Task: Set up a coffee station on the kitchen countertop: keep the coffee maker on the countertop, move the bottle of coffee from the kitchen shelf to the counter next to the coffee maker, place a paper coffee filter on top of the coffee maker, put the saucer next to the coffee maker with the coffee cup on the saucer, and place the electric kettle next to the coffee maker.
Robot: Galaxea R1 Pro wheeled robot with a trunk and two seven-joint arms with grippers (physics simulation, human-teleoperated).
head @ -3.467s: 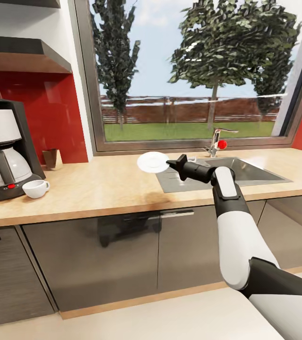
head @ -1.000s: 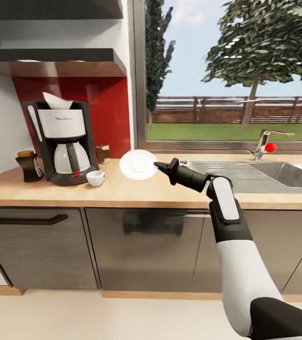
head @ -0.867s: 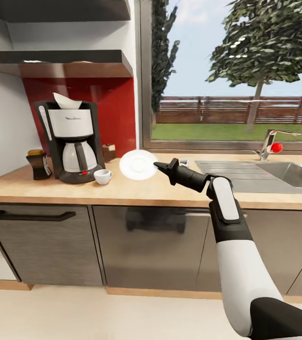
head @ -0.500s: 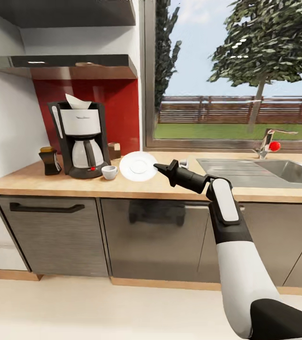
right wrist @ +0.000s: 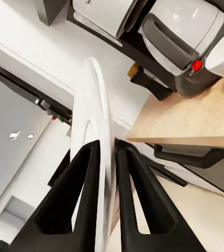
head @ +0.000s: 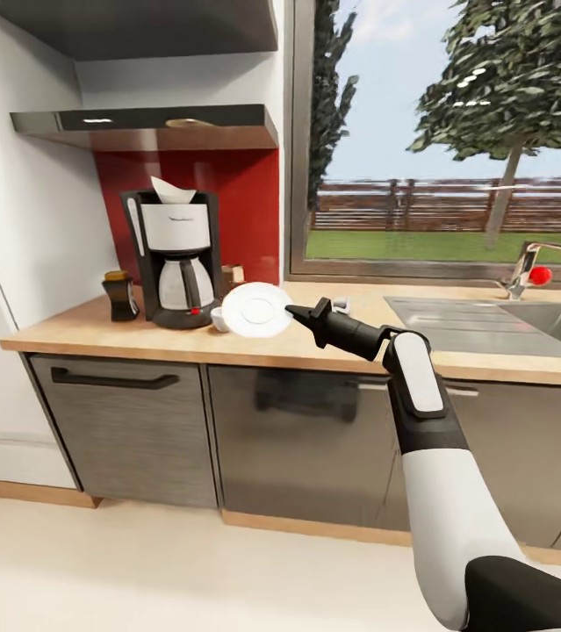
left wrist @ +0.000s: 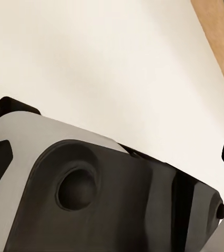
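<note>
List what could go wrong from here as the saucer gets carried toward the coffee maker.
1. The right tool pinches the saucer only at its rim, on edge; it may slip or swing before it is set down.
2. The coffee cup stands close beside the coffee maker, and the saucer partly hides it in the head view, so a low approach could knock it.
3. The paper filter sits loose on top; bumping the machine might dislodge it.
</note>
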